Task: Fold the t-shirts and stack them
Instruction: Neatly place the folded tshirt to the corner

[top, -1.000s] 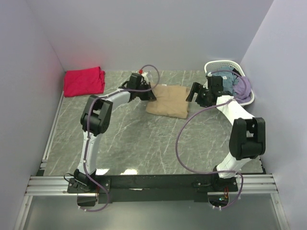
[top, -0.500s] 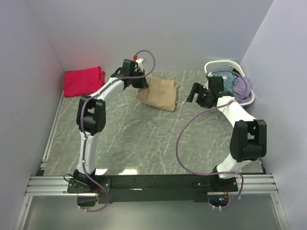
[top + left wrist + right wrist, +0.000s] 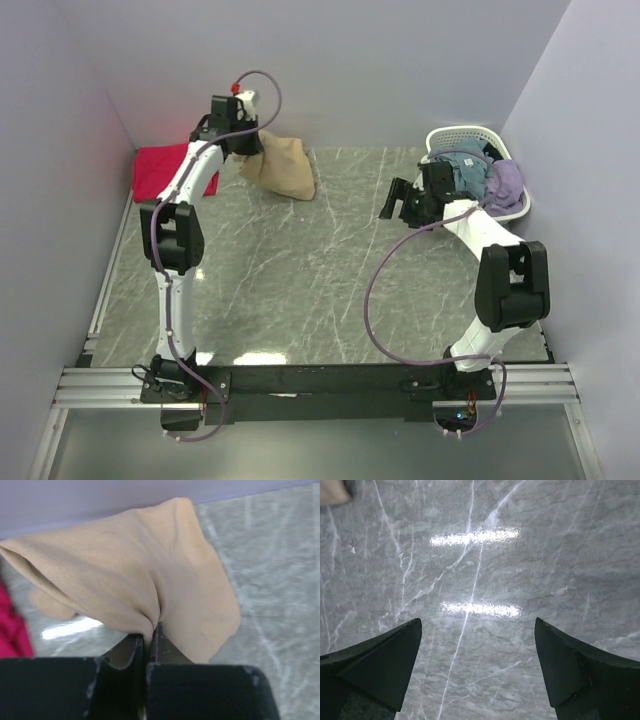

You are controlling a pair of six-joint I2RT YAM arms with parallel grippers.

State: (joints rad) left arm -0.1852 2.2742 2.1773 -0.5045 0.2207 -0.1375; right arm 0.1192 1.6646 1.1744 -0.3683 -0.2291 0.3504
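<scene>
On veined grey marble [image 3: 300, 270], left pincer [image 3: 148, 637] clamps the bunched tan tee [image 3: 150, 565]; right pincer [image 3: 477, 625] gapes.

Left arm [image 3: 172, 300] seen stretched far forward toward rear-left corner, wrist raised above surface [image 3: 300, 290]. Left pincer [image 3: 148, 636] clamped tight on fold of tan t-shirt [image 3: 125, 570]. Right arm [image 3: 510, 285] bent at elbow, forearm angled inward. Right pincer [image 3: 477, 624] held spread wide, pointed down over surface.

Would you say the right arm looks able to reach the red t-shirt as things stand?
Probably not: the red t-shirt lies in the far left corner, beyond the left gripper holding the tan t-shirt.
</scene>
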